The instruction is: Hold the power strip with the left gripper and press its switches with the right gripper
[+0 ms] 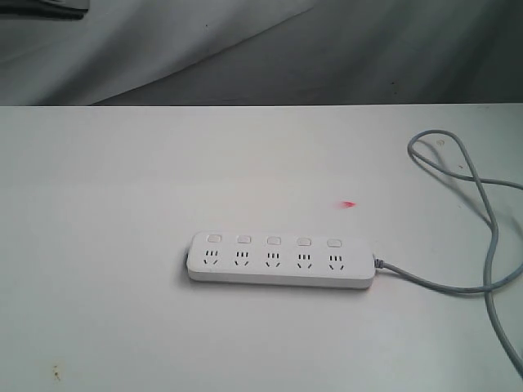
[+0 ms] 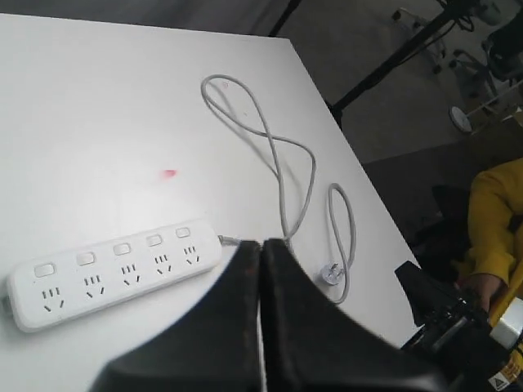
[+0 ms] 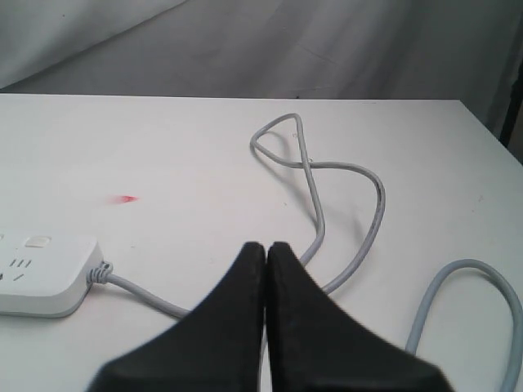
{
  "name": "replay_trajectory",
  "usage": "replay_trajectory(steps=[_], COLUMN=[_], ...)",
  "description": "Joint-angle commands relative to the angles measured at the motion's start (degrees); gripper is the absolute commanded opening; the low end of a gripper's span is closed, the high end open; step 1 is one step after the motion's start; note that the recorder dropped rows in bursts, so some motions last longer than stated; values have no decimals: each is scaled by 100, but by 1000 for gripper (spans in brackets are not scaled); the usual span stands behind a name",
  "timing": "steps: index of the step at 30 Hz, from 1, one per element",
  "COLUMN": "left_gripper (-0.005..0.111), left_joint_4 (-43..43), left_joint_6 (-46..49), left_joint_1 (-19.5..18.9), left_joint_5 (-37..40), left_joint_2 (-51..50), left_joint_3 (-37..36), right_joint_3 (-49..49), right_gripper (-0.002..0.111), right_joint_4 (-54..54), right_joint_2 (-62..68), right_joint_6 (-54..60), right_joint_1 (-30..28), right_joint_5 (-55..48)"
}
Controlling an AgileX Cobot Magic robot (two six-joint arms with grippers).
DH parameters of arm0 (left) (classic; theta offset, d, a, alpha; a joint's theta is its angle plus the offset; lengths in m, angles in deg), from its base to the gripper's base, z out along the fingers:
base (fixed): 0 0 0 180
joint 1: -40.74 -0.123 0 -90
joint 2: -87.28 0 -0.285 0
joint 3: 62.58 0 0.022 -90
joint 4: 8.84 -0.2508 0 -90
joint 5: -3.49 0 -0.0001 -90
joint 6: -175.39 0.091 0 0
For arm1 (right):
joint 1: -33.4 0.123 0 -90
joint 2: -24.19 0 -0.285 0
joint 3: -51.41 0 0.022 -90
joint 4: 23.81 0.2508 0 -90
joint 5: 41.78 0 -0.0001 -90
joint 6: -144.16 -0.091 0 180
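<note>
The white power strip [image 1: 280, 259] lies flat on the white table, its five sockets in a row and its white switches [image 1: 274, 241] in a row above them. Its grey cord [image 1: 458, 204] leaves the right end and loops toward the back right. Only part of an arm shows in the exterior view, at the top left. In the left wrist view my left gripper [image 2: 260, 245] is shut and empty, well apart from the power strip [image 2: 114, 269]. My right gripper [image 3: 266, 247] is shut too, holding nothing, above the cord [image 3: 319, 204]; only the strip's cord end [image 3: 41, 273] shows there.
A small red mark [image 1: 349, 204] lies on the table behind the strip. The cord's plug [image 2: 331, 273] rests near the table's edge. Grey cloth [image 1: 327, 49] hangs behind the table. Beyond the table's edge are stands and a person in yellow [image 2: 498, 220].
</note>
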Motion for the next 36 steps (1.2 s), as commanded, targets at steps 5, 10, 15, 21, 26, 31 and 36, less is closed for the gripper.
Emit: replay_trajectory(steps=[5, 10, 15, 21, 26, 31, 36], left_gripper=[1, 1, 1, 1, 1, 1, 1], left_joint_4=[-44, -1074, -3428, -3785, -3761, -3761, -3940], left_joint_6=[-91, 1625, 1607, 491, -808, -960, -960], left_joint_1=[14, 14, 14, 14, 14, 14, 14], left_joint_5=[-332, -1946, -4209, -4518, -4045, -3510, -3240], left_joint_2=[569, 1035, 1528, 1956, 2167, 2339, 2591], left_joint_3=[19, 148, 203, 203, 203, 203, -82], right_joint_3=[15, 15, 15, 15, 15, 15, 15], right_gripper=[0, 0, 0, 0, 0, 0, 0], right_joint_4=[27, 27, 38, 38, 38, 38, 38], right_joint_2=[-30, -30, -30, -30, -30, -30, -30], right_joint_6=[61, 61, 61, 61, 61, 61, 61], right_joint_1=[-46, -46, -46, -46, -46, -46, -46], right_joint_5=[24, 24, 24, 24, 24, 24, 24])
